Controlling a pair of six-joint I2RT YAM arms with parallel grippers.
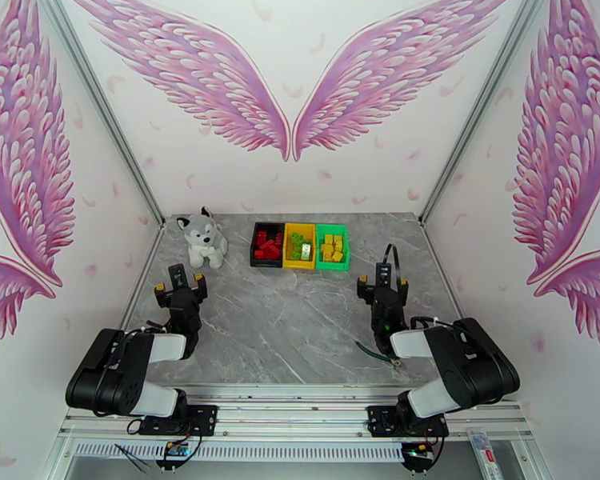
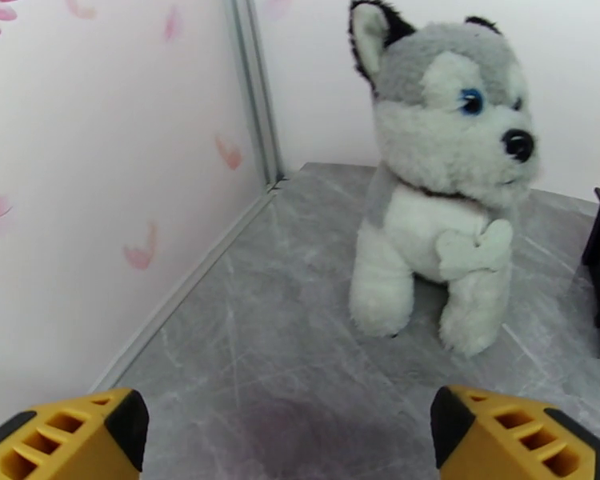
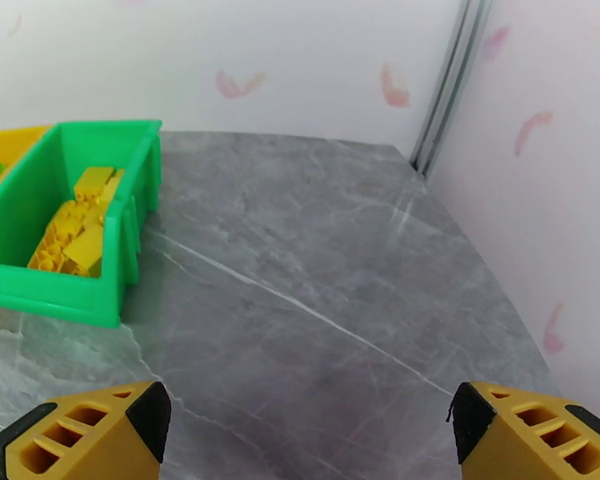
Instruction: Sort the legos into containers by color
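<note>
**Entry: bricks, sorted**
- Red studded plastic bricks (image 1: 268, 246), heaped in the black open-topped rectangular plastic bin (image 1: 266, 264).
- Light green studded plastic bricks (image 1: 298, 243), in the yellow open-topped plastic bin (image 1: 298, 266).
- Yellow studded plastic bricks (image 1: 333, 249), in the green open-topped plastic bin (image 1: 333, 267).

We find the three bins pressed side by side in one row at the far middle of the grey marble-patterned surface (image 1: 284, 338), with black at the left and green at the right.

**By view**
- The top external view gives us the whole row and all three colours at once.
- The right wrist view brings the green bin close at its left side, with the yellow bricks piled inside. A corner of the yellow bin shows beyond it.
- The left wrist view offers a sliver of the black bin at its right edge, contents hidden. The grey-and-white plush husky (image 2: 444, 194) sits upright just left of the bin.

**End effectors**
- Left end effector (image 1: 179, 286): jaws spread wide, with bare surface between them. It sits on the near side of the husky, and the black bin lies farther off to its right, well apart.
- Right end effector (image 1: 383, 283): jaws likewise wide, gripping nothing. The green bin lies beyond it and to its left, apart from the fingertips (image 3: 100, 434).
</note>
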